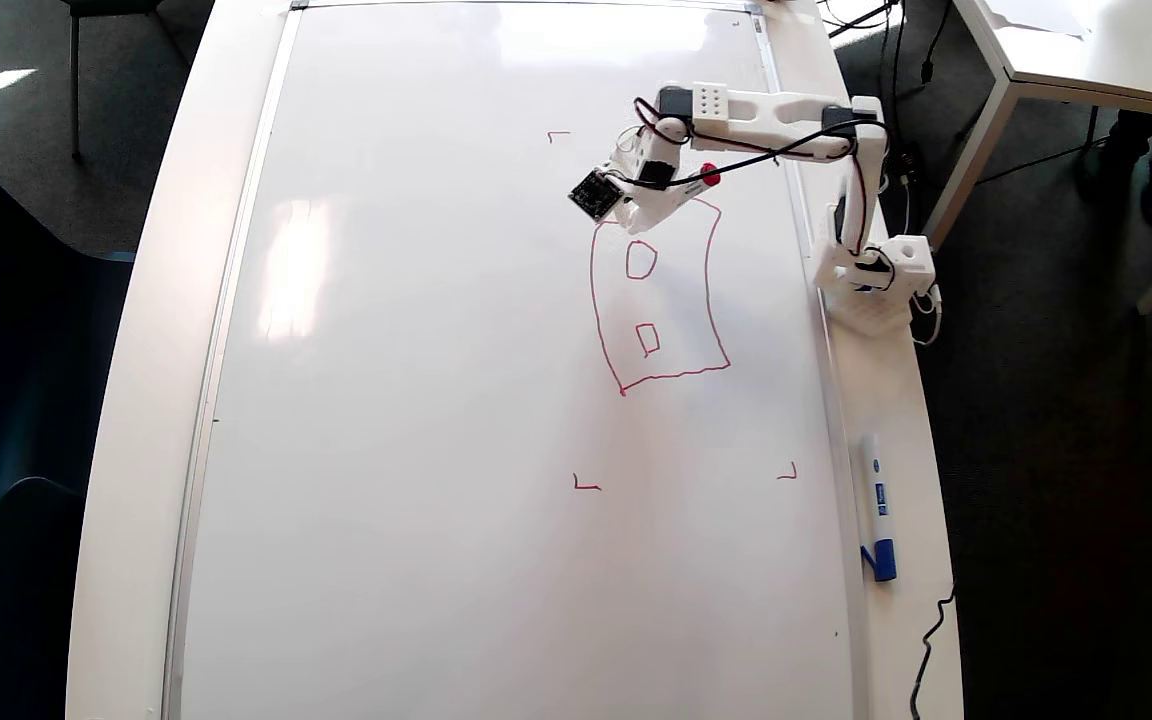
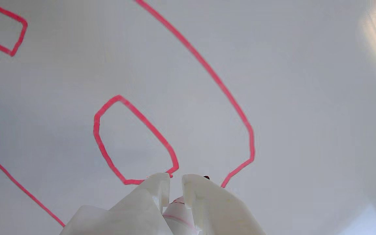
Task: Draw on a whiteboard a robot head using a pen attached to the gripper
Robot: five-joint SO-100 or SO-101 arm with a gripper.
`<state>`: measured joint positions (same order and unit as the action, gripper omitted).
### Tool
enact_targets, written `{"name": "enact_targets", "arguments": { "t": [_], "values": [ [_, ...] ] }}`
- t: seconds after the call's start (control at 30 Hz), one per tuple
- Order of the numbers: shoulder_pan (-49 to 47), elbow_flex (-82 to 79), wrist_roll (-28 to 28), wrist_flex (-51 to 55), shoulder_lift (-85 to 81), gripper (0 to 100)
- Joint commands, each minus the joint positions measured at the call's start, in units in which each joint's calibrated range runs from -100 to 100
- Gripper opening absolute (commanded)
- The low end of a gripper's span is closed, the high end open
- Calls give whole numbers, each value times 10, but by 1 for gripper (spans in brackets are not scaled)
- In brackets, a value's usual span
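A white desk on dark floor carries the glossy, silver-framed whiteboard, bare across its 9 o'clock half in the overhead view. The wobbly red robot head sits toward 2 o'clock, near the frame. At its top edge the white plastic pincer is clamped on the slim pen. A blue-capped marker lies off-board at 4 o'clock.

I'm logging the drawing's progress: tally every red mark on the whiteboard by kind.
Large wobbly red outline: 1
Small red closed shapes inside it: 2
Small red corner marks: 3 visible; a fourth cannot be made out
Total: 6
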<state>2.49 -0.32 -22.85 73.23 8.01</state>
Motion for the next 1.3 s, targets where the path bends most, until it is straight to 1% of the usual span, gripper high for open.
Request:
{"name": "enact_targets", "arguments": {
  "t": [0.0, 0.1, 0.27, 0.43, 0.53, 0.93, 1.27],
  "values": [
    [-23, 15, 0, 31, -75, 1],
    [-61, 1, -4, 67, -108, 1],
    [-103, -62, -5, 71, -111, 1],
    [-122, -132, -6, 70, -111, 1],
    [-133, -145, -6, 70, -111, 1],
    [-147, -170, -6, 63, -110, 1],
    [-156, -115, -6, 62, -39, 1]
  ]
}}
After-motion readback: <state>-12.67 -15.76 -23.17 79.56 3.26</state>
